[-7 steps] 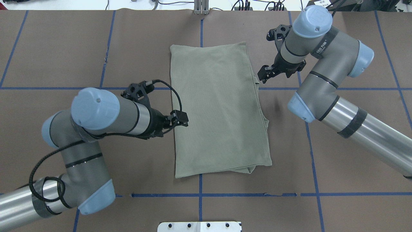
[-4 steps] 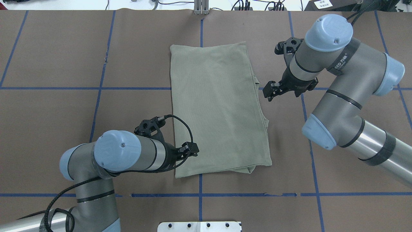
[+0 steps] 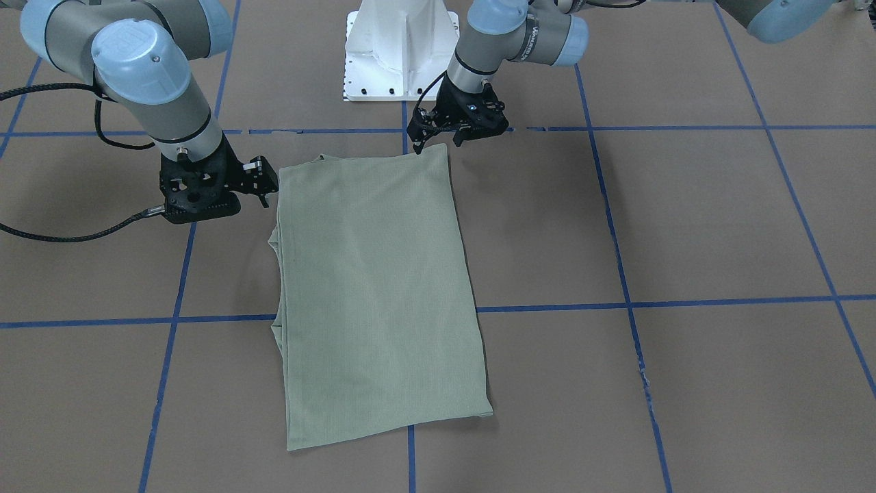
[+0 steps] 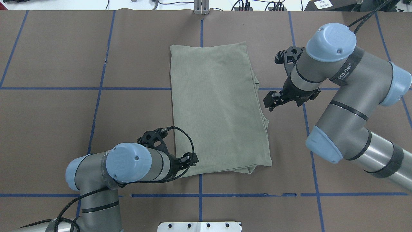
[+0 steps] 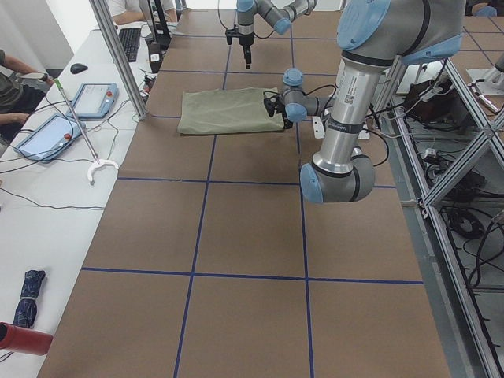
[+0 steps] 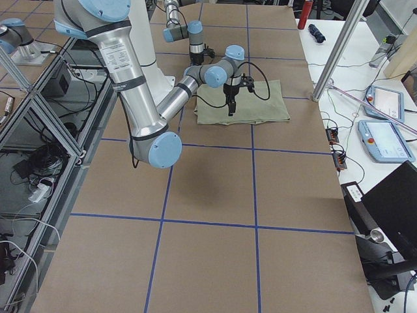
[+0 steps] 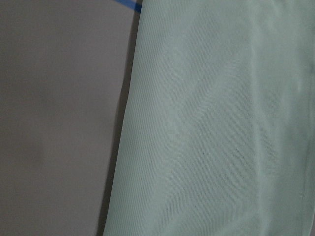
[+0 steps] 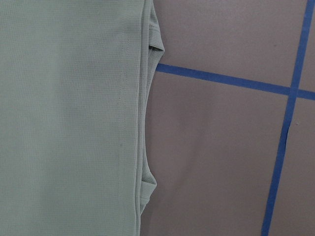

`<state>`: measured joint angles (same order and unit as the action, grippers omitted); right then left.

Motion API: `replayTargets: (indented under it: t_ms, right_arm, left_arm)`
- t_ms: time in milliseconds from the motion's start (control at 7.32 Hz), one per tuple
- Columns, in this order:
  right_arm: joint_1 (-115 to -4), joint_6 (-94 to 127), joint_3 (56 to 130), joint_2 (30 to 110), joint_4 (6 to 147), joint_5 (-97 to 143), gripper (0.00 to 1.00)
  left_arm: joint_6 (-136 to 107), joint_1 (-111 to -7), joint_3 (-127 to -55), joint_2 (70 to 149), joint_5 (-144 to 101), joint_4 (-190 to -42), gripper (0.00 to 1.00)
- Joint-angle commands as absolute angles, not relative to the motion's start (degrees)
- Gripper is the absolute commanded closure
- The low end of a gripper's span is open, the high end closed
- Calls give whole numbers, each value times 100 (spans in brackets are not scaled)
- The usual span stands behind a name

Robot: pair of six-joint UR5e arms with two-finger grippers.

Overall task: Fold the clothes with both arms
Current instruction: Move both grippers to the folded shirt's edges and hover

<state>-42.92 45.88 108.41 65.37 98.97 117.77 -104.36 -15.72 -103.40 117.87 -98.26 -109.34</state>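
The clothes are one sage-green shirt (image 4: pixel 219 109), folded into a long rectangle and lying flat in the middle of the table (image 4: pixel 48 112). My left gripper (image 4: pixel 190 160) hovers at the shirt's near left corner; in the front-facing view the left gripper (image 3: pixel 436 142) stands open just above that corner with nothing in it. My right gripper (image 4: pixel 268 102) is beside the shirt's right edge, about halfway along, open and apart from the fabric. It shows on the left side of the front-facing view. Both wrist views show only shirt (image 7: pixel 221 123) (image 8: pixel 69 108) and table, no fingers.
Blue tape lines (image 4: pixel 200 193) grid the brown table cover. The white pedestal base (image 3: pixel 400 48) stands at the robot's edge. In the exterior left view a side desk holds tablets (image 5: pixel 94 98), a person (image 5: pixel 12 87) sits there, and a metal post (image 5: pixel 118 55) rises.
My left arm has swung along the shirt's left edge toward the robot, from its middle to the near corner. My right arm has shifted the same way along the right edge.
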Motion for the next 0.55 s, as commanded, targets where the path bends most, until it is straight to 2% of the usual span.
replayTargets:
  t_ms: [0, 273, 410]
  right_arm:
    - [-4263, 4588, 10802, 6539, 9879, 11760, 0]
    - [-4263, 4588, 10802, 6530, 9879, 11760, 0]
    - [-4263, 4588, 10802, 6530, 9879, 11760, 0]
  left_arm:
    - [-10424, -1564, -10187, 11821, -9809, -10907, 4]
    - [-10433, -1564, -10169, 11874, -9809, -10907, 11]
    - [-10441, -1564, -10160, 11883, -9809, -10907, 17]
